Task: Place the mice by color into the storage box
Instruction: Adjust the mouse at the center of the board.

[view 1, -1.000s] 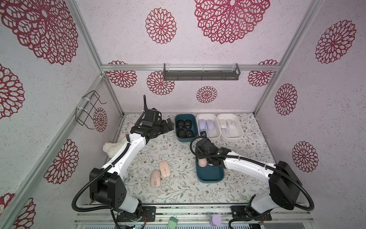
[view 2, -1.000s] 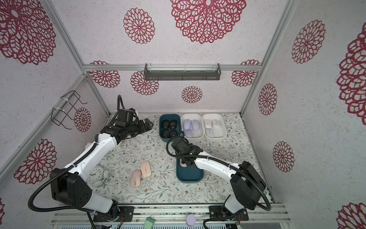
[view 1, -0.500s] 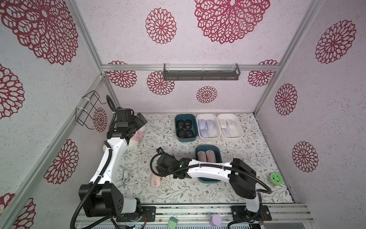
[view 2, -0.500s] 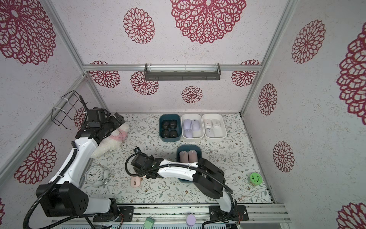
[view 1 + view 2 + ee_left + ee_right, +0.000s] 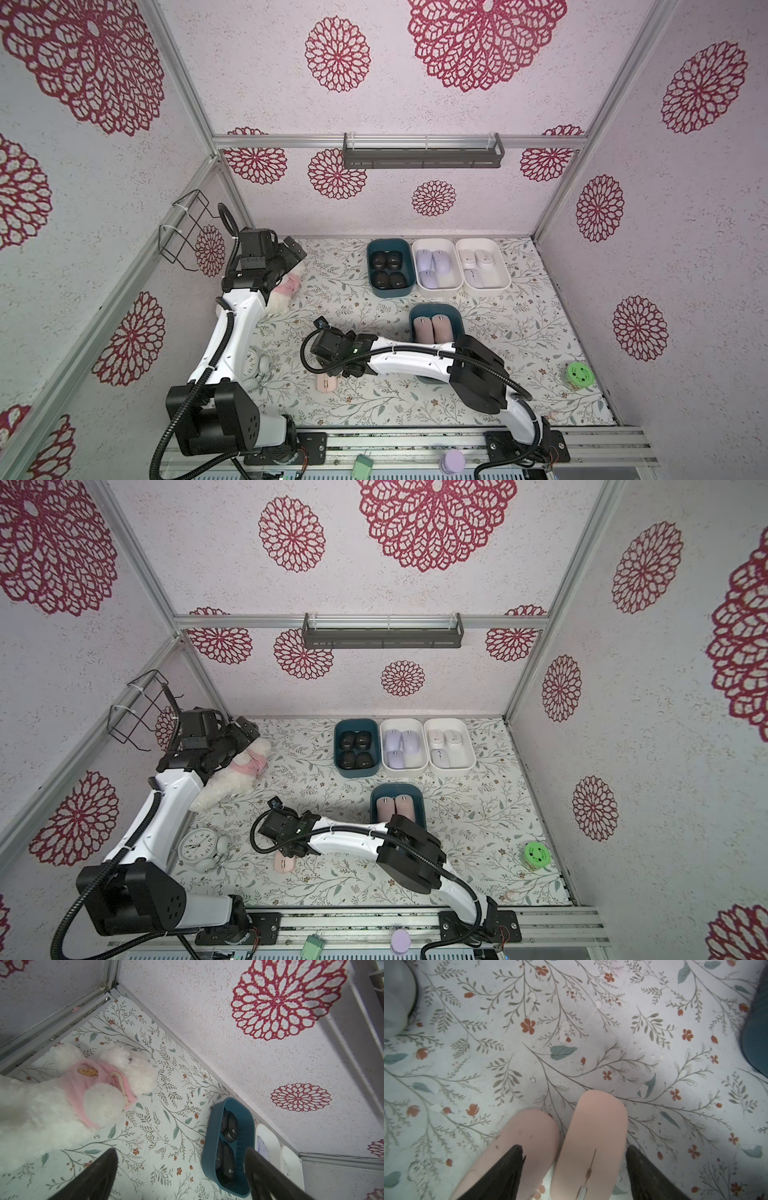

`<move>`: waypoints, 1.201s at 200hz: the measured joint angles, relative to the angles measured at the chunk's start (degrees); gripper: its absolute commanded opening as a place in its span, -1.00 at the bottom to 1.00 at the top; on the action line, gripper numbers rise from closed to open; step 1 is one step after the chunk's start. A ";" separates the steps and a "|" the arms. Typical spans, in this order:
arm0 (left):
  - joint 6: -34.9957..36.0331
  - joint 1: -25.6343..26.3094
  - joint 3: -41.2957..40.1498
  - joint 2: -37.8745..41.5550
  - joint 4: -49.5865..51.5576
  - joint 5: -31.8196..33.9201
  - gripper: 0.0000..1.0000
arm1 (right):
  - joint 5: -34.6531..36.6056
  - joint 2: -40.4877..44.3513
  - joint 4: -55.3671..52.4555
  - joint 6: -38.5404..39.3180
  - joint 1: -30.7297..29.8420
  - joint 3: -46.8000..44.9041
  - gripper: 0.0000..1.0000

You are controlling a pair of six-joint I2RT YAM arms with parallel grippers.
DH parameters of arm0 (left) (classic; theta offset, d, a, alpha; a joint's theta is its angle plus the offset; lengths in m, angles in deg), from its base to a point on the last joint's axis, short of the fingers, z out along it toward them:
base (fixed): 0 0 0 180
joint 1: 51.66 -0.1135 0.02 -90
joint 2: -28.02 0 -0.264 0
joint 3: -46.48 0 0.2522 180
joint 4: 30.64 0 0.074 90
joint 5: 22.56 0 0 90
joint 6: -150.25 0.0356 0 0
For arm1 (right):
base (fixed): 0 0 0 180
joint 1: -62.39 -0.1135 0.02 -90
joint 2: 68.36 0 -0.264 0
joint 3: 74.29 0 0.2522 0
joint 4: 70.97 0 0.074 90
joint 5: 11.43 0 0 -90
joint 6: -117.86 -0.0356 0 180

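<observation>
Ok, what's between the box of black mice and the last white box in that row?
A white box holding three lavender mice, as both top views show.

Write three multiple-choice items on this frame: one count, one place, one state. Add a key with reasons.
1. Black mice in the far teal box: A four, B two, C six.
2. The two boxed pink mice lie in: A the far teal box, B no box, C the near teal box.
3. The left claw is: A shut, B open and empty, C out of view.
Key: 1 A, four dark ovals fill it two by two; 2 C, they lie side by side in the box nearer the robot; 3 B, its fingers stand wide apart and hold nothing.
</observation>
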 measured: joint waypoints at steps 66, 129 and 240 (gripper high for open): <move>-1.09 -0.04 -0.07 -1.33 -1.01 -2.82 0.94 | -4.22 0.04 2.16 -0.02 2.21 -3.96 0.56; -1.92 -0.04 -0.13 -2.73 -1.05 -4.76 0.94 | -4.83 1.03 3.17 0.48 2.14 -8.28 0.62; -2.43 0.28 -0.13 -2.80 -1.07 -6.16 0.93 | -1.22 5.53 2.14 3.04 10.51 -12.61 0.61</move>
